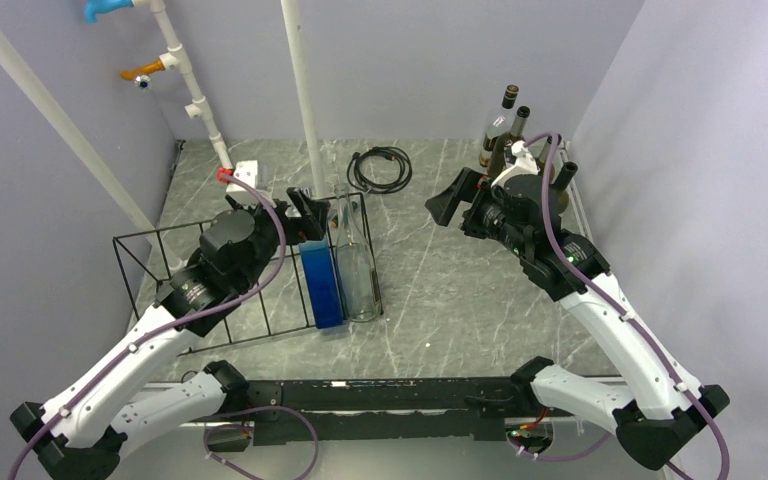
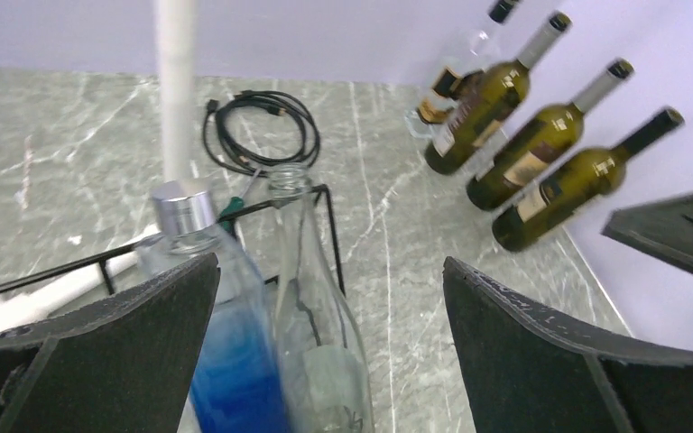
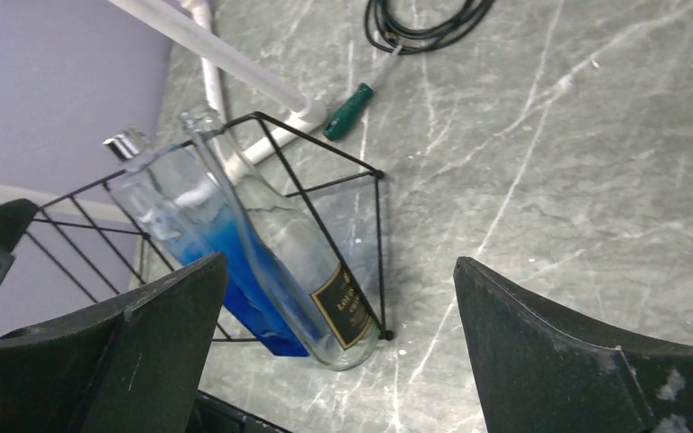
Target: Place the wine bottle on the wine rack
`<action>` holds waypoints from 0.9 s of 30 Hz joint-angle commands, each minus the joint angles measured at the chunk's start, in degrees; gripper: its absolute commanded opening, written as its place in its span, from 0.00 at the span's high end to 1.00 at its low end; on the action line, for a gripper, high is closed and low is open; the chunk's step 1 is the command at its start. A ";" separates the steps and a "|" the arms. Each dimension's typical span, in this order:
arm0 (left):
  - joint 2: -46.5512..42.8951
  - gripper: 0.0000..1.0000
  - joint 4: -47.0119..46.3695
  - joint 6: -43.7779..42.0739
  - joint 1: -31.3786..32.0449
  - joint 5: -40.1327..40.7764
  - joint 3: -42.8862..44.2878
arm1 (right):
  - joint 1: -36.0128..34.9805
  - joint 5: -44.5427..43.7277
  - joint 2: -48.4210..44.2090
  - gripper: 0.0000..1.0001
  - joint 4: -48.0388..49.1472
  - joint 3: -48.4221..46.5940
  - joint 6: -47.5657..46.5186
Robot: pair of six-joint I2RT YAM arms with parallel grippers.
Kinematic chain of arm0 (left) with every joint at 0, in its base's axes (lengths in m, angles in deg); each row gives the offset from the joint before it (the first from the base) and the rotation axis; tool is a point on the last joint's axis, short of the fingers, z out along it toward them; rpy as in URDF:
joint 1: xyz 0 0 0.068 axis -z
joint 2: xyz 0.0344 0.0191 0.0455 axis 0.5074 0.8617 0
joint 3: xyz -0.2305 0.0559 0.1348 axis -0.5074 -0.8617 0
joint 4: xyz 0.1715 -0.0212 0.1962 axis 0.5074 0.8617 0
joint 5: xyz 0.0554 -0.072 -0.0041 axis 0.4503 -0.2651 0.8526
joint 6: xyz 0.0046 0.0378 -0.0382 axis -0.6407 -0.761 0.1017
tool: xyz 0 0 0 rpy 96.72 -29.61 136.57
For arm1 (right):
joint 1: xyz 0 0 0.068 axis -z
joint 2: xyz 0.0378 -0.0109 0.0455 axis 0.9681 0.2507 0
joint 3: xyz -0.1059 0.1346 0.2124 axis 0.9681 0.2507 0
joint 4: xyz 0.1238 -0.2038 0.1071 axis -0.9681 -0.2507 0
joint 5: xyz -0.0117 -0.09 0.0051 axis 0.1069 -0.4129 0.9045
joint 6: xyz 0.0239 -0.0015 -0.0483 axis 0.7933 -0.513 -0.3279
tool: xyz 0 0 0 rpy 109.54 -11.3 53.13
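Note:
The wine rack (image 1: 165, 232), a low black wire frame, lies on the left of the table. A blue bottle (image 1: 322, 285) and a clear bottle (image 1: 357, 265) lean side by side at its right end. Both show in the left wrist view, blue (image 2: 235, 361) and clear (image 2: 316, 307), and in the right wrist view, blue (image 3: 226, 262) and clear with a black label (image 3: 298, 262). My left gripper (image 1: 305, 213) hangs open and empty over the bottle necks (image 2: 329, 271). My right gripper (image 1: 457, 200) is open and empty over bare table (image 3: 341, 262). Several wine bottles (image 1: 505, 125) stand at the back right.
White pipes (image 1: 300, 90) rise behind the rack. A coiled black cable (image 1: 380, 168) lies at the back centre, with a green-handled tool (image 3: 347, 117) near it. The standing bottles (image 2: 541, 144) are next to the right wall, behind my right arm.

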 commanded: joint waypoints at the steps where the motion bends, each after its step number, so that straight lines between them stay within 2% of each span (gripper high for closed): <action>1: 2.76 0.00 -5.34 -7.43 1.94 -9.06 1.48 | 0.15 -3.36 1.00 0.01 -1.42 0.49 -1.30; 4: 3.32 0.00 -6.18 -10.33 4.25 -11.64 1.94 | 0.15 -5.99 1.98 0.01 -3.25 -0.79 -2.35; 7: 2.92 0.00 -7.27 -12.95 7.64 -10.66 1.32 | 0.15 -7.95 2.67 0.01 -3.86 -1.25 -3.09; 15: 2.23 0.00 -7.87 -19.82 16.90 -1.03 0.42 | 0.15 -14.04 0.46 0.02 -4.30 2.37 -2.42; 21: 3.33 0.00 -7.15 -21.42 18.68 2.39 1.02 | 0.17 -24.77 -1.19 0.05 -9.78 0.00 -3.29; 24: 3.68 0.00 -6.33 -21.47 18.89 2.45 1.76 | 0.15 -29.67 -1.57 0.05 -10.96 -1.73 -7.18; 27: 3.19 0.00 -6.83 -21.49 19.02 3.03 1.21 | 0.19 -38.31 -1.38 0.05 -13.95 -4.15 -10.83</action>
